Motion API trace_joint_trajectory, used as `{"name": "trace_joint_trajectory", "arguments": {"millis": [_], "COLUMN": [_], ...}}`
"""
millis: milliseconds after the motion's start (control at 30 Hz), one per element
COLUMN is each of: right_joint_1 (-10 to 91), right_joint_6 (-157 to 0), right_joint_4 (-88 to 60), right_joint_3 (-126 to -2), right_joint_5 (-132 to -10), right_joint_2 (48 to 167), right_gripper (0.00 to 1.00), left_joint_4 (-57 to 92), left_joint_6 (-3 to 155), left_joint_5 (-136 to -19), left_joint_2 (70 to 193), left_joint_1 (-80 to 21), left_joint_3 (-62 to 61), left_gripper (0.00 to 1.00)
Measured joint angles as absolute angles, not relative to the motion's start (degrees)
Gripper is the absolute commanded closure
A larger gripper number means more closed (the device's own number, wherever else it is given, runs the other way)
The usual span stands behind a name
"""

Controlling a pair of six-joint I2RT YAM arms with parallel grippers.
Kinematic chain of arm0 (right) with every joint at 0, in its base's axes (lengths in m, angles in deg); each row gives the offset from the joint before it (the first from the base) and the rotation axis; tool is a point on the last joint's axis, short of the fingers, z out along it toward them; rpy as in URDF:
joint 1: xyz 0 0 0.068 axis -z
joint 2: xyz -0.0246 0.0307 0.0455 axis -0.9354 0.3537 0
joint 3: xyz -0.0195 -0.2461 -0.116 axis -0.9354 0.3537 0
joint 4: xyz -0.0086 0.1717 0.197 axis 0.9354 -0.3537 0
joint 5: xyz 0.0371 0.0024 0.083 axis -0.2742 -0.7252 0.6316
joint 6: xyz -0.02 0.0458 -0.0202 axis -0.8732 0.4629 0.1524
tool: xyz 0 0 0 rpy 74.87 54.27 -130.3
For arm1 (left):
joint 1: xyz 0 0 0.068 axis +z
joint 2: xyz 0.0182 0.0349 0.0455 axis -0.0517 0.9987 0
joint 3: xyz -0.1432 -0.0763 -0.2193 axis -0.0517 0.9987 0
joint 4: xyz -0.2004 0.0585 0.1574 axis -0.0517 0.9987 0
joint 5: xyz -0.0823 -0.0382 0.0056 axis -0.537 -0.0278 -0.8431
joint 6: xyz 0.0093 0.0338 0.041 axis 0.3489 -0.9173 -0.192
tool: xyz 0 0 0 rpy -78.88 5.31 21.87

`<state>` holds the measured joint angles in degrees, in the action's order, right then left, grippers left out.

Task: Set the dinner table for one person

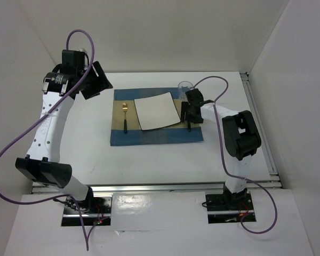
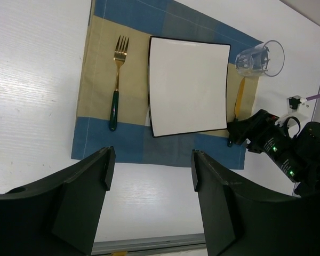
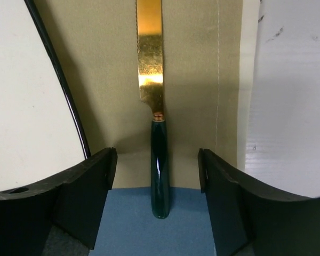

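1. White matte counter point(image 1: 149, 165): the surface that carries everything. Its long axis runs left to right across the top view, and its short axis runs from the arm bases toward the far side.
2. Blue-and-tan striped placemat point(image 1: 154, 137): lies flat near the middle of the counter. Its long axis is nearly parallel to the counter's, slightly skewed.
3. Square white plate point(image 1: 156, 111) with a black rim: sits at the centre of the placemat, turned a little off the mat's edges.
4. Gold fork point(image 1: 125, 116): lies on the placemat left of the plate and apart from it. The tines point to the far side and the dark green handle points toward the arms.
5. Gold knife point(image 3: 151, 80): lies on the tan band right of the plate, blade pointing to the far side. The end of its green handle reaches the blue band.
6. Clear glass point(image 1: 185, 86): stands at the placemat's far right corner, beyond the knife's tip.
7. Black right pincer point(image 3: 157, 160): sits low over the knife handle. Its jaws stand apart with a gap on each side and grip nothing.
8. Black left pincer point(image 2: 152, 162): is raised above the far left of the counter. Its jaws are spread wide with nothing between them.
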<state>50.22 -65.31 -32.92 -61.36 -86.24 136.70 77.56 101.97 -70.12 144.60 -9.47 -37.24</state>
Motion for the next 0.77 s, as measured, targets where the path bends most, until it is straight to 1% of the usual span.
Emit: {"name": "trace_joint_trajectory", "arguments": {"millis": [100,167,200,433,567,633,767], "right_joint_1": [50.2,50.2,50.2,51.4,55.5,57.6,60.5], "right_joint_6": [-65.1,-64.6,-64.3,-63.5,-62.2,-61.5,-60.6], "right_joint_4": [-33.9,-35.4,-36.2,-43.7,-51.8,-54.6,-58.1], "right_joint_3": [-61.4,-61.3,-61.3,-62.6,-70.4,-72.0,-67.4], "right_joint_5": [-86.7,-87.0,-87.2,-88.4,-90.0,-91.7,-93.8], "right_joint_2": [136.3,135.1,133.9,119.9,117.8,116.9,110.5], "right_gripper": [0.24,0.05,0.00,0.00,0.00,0.00,0.00], "left_joint_4": [77.6,77.5,77.5,76.9,76.6,76.3,75.4], "left_joint_6": [101.9,101.7,101.1,99.3,99.0,99.1,99.3], "left_joint_5": [-70.4,-70.6,-70.8,-70.8,-70.3,-70.4,-71.7], "left_joint_2": [144.7,144.9,145.0,145.2,145.2,145.2,145.3], "left_joint_1": [-9.5,-9.5,-9.5,-9.2,-9.0,-9.0,-9.0], "left_joint_3": [-37.2,-37.2,-37.2,-35.8,-34.6,-33.6,-33.0], "left_gripper": [0.24,0.24,0.24,0.24,0.24,0.24,0.24]}}
